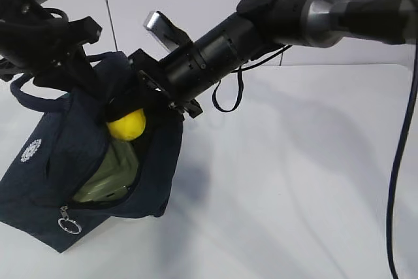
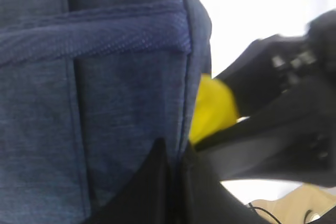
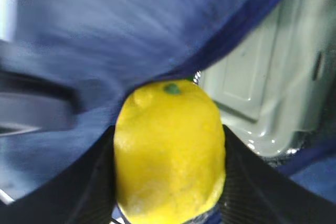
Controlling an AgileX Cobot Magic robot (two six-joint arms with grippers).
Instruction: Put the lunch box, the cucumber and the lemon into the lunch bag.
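Note:
The navy lunch bag point(image 1: 39, 174) lies tilted on the white table with its zipped mouth gaping. My left gripper point(image 2: 174, 153) is shut on the fabric edge of the lunch bag point(image 2: 105, 103) and holds it up at the top left point(image 1: 88, 86). My right gripper point(image 3: 168, 182) is shut on the yellow lemon point(image 3: 168, 150), which sits right at the bag's opening point(image 1: 127, 124). Below it, inside the bag, lies the lunch box point(image 1: 104, 184) with its pale green lid point(image 3: 262, 77). The lemon point(image 2: 210, 108) also peeks past the bag's edge in the left wrist view. The cucumber is hidden.
The zipper's metal ring pull point(image 1: 68, 225) hangs at the bag's front lower corner. A black cable point(image 1: 398, 161) droops from the right arm down the right edge. The white table point(image 1: 294, 194) stretches right of the bag.

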